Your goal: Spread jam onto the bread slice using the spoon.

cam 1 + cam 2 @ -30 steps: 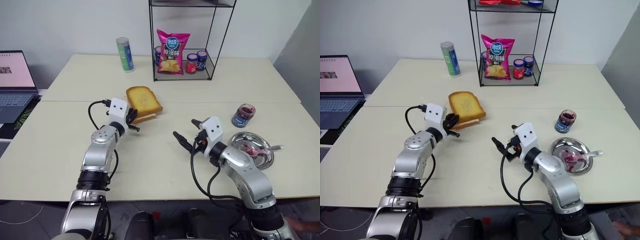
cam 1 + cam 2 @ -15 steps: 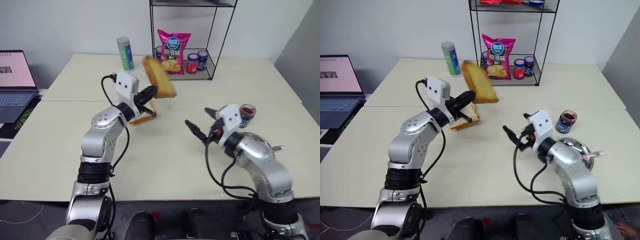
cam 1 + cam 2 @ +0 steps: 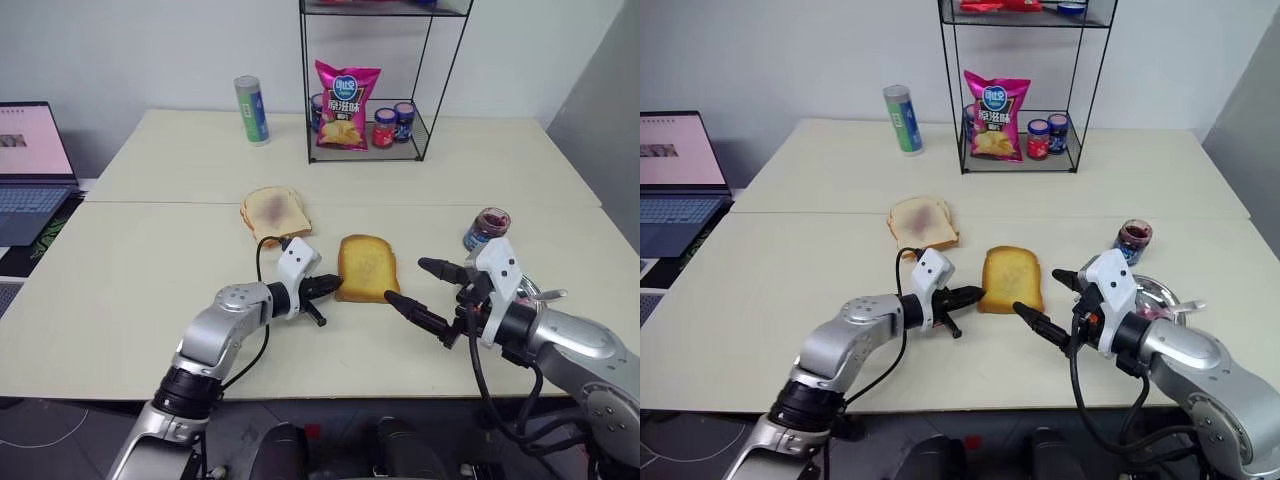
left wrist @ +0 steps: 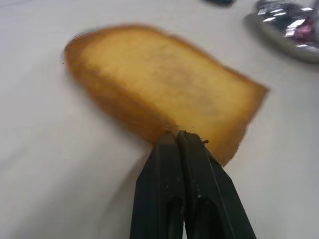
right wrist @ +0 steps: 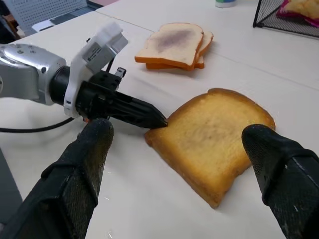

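The bread slice [image 3: 367, 268], thick and golden, lies flat on the table centre. My left gripper [image 3: 335, 285] is shut, its tips touching the crust at the slice's near left corner [image 4: 177, 134]. My right gripper [image 3: 425, 290] hovers open just right of the slice, nothing between its fingers [image 5: 84, 169]. The spoon [image 3: 548, 295] rests in a metal dish [image 3: 1160, 290] behind my right wrist, its bowl hidden. Jam shows dark red in an open jar [image 3: 487, 228] and as pink smears in the dish [image 4: 299, 32].
A paler slice with a purplish stain [image 3: 274, 211] sits on another slice behind my left gripper. At the back stand a wire rack [image 3: 365, 150] with a chips bag and small jars, and a can [image 3: 250, 109]. A laptop [image 3: 30, 170] is far left.
My left gripper lifted the bread slice off the stack, carried it right and set it down at the table centre, uncovering the stained slice. My right arm drew back to the right.
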You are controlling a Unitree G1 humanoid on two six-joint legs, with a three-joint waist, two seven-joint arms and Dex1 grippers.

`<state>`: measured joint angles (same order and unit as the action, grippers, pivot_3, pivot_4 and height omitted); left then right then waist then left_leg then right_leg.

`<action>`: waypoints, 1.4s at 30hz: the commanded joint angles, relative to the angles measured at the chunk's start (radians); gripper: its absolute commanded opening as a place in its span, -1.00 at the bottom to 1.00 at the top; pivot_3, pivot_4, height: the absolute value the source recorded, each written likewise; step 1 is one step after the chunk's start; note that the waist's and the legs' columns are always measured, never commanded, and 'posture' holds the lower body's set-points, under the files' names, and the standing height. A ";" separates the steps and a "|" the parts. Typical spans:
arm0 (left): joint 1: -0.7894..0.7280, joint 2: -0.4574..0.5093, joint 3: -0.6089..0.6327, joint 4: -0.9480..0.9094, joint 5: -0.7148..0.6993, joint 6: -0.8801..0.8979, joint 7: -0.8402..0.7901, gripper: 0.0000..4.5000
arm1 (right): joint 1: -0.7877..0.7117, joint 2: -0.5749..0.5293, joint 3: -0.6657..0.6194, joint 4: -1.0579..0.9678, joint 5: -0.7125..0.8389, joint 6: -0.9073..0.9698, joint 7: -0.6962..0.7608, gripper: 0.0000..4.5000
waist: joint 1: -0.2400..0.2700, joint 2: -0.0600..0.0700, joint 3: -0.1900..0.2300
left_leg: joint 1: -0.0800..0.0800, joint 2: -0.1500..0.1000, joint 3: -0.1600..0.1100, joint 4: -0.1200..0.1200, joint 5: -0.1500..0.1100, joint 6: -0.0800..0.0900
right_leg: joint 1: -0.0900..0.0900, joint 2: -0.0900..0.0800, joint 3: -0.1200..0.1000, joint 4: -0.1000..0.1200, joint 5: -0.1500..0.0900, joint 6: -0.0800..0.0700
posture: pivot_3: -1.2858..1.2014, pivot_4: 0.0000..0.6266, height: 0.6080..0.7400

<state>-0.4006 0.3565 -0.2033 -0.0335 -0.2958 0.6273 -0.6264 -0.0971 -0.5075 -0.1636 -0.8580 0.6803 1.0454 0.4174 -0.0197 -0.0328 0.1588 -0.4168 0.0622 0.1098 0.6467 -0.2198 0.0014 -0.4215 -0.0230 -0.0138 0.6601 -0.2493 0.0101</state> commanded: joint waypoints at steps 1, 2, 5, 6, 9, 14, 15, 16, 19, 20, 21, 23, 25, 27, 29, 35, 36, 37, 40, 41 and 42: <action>-0.045 -0.030 -0.021 0.025 0.040 -0.048 0.010 -1.00 | 0.023 0.011 0.007 -0.031 -0.013 -0.026 -0.051 1.00 | 0.005 0.000 0.000 | 0.000 0.000 0.000 0.000 0.000 0.000 | 0.000 0.000 0.000 -0.001 0.000 0.000 | 0.03 -0.52 1.00; -0.049 -0.039 -0.027 0.035 0.043 -0.053 0.004 -1.00 | 0.036 0.011 0.008 -0.030 -0.017 -0.033 -0.058 1.00 | 0.007 0.000 0.000 | -0.001 0.000 0.000 -0.001 0.000 0.000 | 0.000 0.000 0.000 -0.002 0.001 0.001 | 0.03 -0.52 1.00; -0.067 -0.062 -0.036 0.059 0.052 -0.073 -0.011 -1.00 | 0.063 0.003 0.001 -0.027 -0.023 -0.052 -0.068 1.00 | 0.015 0.000 0.000 | -0.001 0.000 0.000 -0.002 -0.001 0.000 | 0.000 0.001 0.000 -0.002 0.001 0.002 | 0.03 -0.52 1.00; -0.074 -0.067 -0.043 0.064 0.055 -0.077 -0.021 -1.00 | 0.071 0.001 -0.007 -0.025 -0.026 -0.059 -0.071 1.00 | 0.016 0.000 0.000 | -0.001 0.000 0.000 -0.002 -0.001 0.000 | 0.000 0.001 0.000 -0.002 0.000 0.002 | 0.03 -0.52 1.00; -0.076 -0.068 -0.059 0.055 0.058 -0.071 -0.046 -1.00 | 0.093 -0.007 -0.032 -0.024 -0.028 -0.075 -0.075 1.00 | 0.018 0.000 0.000 | -0.001 0.001 0.000 -0.002 -0.001 0.000 | 0.000 0.001 -0.001 -0.001 0.000 0.002 | 0.03 -0.52 1.00; -0.036 -0.020 -0.074 -0.010 0.055 -0.035 -0.088 -1.00 | 0.136 -0.020 -0.057 -0.028 -0.029 -0.096 -0.070 1.00 | 0.015 0.000 0.000 | 0.000 0.000 0.000 -0.001 -0.001 0.000 | 0.000 0.001 0.000 -0.001 0.000 0.002 | 0.03 -0.52 1.00; -0.025 -0.007 -0.070 -0.033 0.045 -0.023 -0.099 -1.00 | 0.145 -0.020 -0.058 -0.029 -0.030 -0.100 -0.071 1.00 | 0.015 0.000 0.000 | 0.000 0.000 0.000 -0.001 -0.001 0.000 | 0.000 0.001 0.000 -0.001 0.000 0.002 | 0.03 -0.52 1.00; -0.012 0.009 -0.065 -0.059 0.037 -0.012 -0.110 -1.00 | 0.154 -0.020 -0.059 -0.029 -0.032 -0.105 -0.073 1.00 | 0.015 0.000 0.000 | 0.000 0.001 0.000 -0.002 -0.001 0.000 | 0.000 0.001 0.000 -0.001 0.000 0.002 | 0.03 -0.52 1.00; 0.001 0.023 -0.056 -0.094 0.036 0.012 -0.102 -1.00 | 0.179 -0.026 -0.075 -0.025 -0.031 -0.122 -0.071 1.00 | 0.016 0.000 0.000 | 0.000 0.002 -0.001 -0.002 -0.001 0.000 | 0.000 0.001 -0.001 -0.001 0.000 0.001 | 0.03 -0.52 1.00; -0.003 0.029 -0.054 -0.087 0.039 0.011 -0.106 -0.91 | 0.180 -0.024 -0.076 -0.024 -0.032 -0.123 -0.077 1.00 | 0.017 0.000 0.000 | 0.000 0.002 -0.001 -0.002 -0.001 0.000 | 0.000 0.001 -0.001 -0.001 0.000 0.001 | 0.03 -0.52 1.00; -0.007 0.030 -0.055 -0.083 0.042 0.012 -0.107 -0.83 | 0.184 -0.025 -0.082 -0.021 -0.031 -0.126 -0.078 1.00 | 0.017 0.000 0.000 | 0.000 0.001 -0.001 -0.002 -0.001 0.000 | 0.000 0.001 -0.001 -0.001 0.000 0.001 | 0.03 -0.52 1.00; -0.015 0.028 -0.057 -0.079 0.044 0.012 -0.110 -0.64 | 0.193 -0.023 -0.109 -0.019 -0.022 -0.125 -0.088 1.00 | 0.017 0.000 0.000 | 0.000 0.001 -0.001 -0.001 -0.001 0.000 | 0.000 0.001 -0.001 -0.001 0.000 0.001 | 0.03 -0.52 1.00; -0.019 0.025 -0.060 -0.078 0.044 0.015 -0.110 -0.48 | 0.202 -0.019 -0.148 -0.016 -0.007 -0.122 -0.097 1.00 | 0.018 0.000 0.000 | 0.000 0.000 -0.001 -0.001 -0.001 0.000 | 0.000 0.001 -0.001 -0.001 0.000 0.002 | 0.03 -0.52 1.00; -0.019 0.021 -0.065 -0.084 0.041 0.022 -0.111 -0.29 | 0.214 -0.020 -0.185 -0.012 0.009 -0.120 -0.097 1.00 | 0.018 0.000 0.000 | 0.000 0.000 0.000 -0.001 -0.001 0.000 | 0.000 0.001 0.000 -0.001 0.000 0.002 | 0.03 -0.52 1.00; -0.021 0.024 -0.066 -0.093 0.035 0.032 -0.118 -0.11 | 0.229 -0.018 -0.232 -0.007 0.028 -0.115 -0.101 1.00 | 0.018 0.000 0.000 | 0.000 0.000 0.000 -0.001 -0.001 0.000 | 0.000 0.001 0.000 -0.001 0.000 0.002 | 0.03 -0.52 1.00; -0.064 0.056 -0.057 -0.110 0.029 0.030 -0.164 0.37 | 0.288 0.008 -0.442 0.012 0.125 -0.097 -0.159 1.00 | 0.018 0.000 0.000 | 0.000 0.001 -0.001 -0.002 -0.001 0.000 | 0.000 0.001 -0.001 -0.001 0.000 0.001 | 0.03 -0.52 1.00; -0.074 0.063 -0.056 -0.113 0.025 0.023 -0.179 0.47 | 0.296 0.012 -0.473 0.013 0.147 -0.094 -0.173 1.00 | 0.018 0.000 0.000 | 0.000 0.001 -0.001 -0.001 -0.001 0.000 | 0.000 0.001 -0.001 -0.001 0.000 0.002 | 0.03 -0.52 1.00; -0.083 0.057 -0.063 -0.119 0.025 0.026 -0.180 0.54 | 0.304 0.004 -0.507 0.025 0.167 -0.093 -0.171 1.00 | 0.018 0.000 0.000 | 0.000 0.001 -0.001 -0.001 -0.001 0.000 | 0.000 0.001 -0.001 -0.001 0.000 0.002 | 0.03 -0.52 1.00; -0.155 0.040 -0.041 -0.169 -0.105 -0.027 -0.349 0.79 | 0.405 0.053 -0.677 0.013 0.357 -0.099 -0.255 1.00 | 0.023 0.000 0.000 | -0.001 0.000 -0.001 -0.001 -0.001 0.000 | 0.000 0.001 -0.001 -0.001 0.000 0.002 | 0.03 -0.52 1.00; -0.184 0.033 -0.050 -0.166 -0.124 -0.040 -0.391 0.90 | 0.429 0.077 -0.711 0.025 0.423 -0.113 -0.292 1.00 | 0.028 0.000 0.000 | -0.001 0.000 -0.001 -0.002 -0.001 0.000 | 0.000 0.001 -0.001 -0.001 0.000 0.001 | 0.03 -0.52 1.00; -0.207 0.023 -0.063 -0.158 -0.128 -0.046 -0.408 0.98 | 0.446 0.094 -0.727 0.049 0.468 -0.124 -0.315 1.00 | 0.029 0.000 0.000 | -0.001 0.000 -0.001 -0.002 -0.001 0.000 | 0.000 0.001 -0.002 -0.002 0.000 0.001 | 0.03 -0.52 1.00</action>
<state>-0.5624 0.3959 -0.2679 -0.1558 -0.3814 0.6172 -0.9733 0.3321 -0.4306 -0.8272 -0.8177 1.0351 0.9494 0.1530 0.0095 -0.0329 0.1586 -0.4180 0.0626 0.1090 0.6450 -0.2205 0.0018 -0.4211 -0.0213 -0.0154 0.6584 -0.2496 0.0113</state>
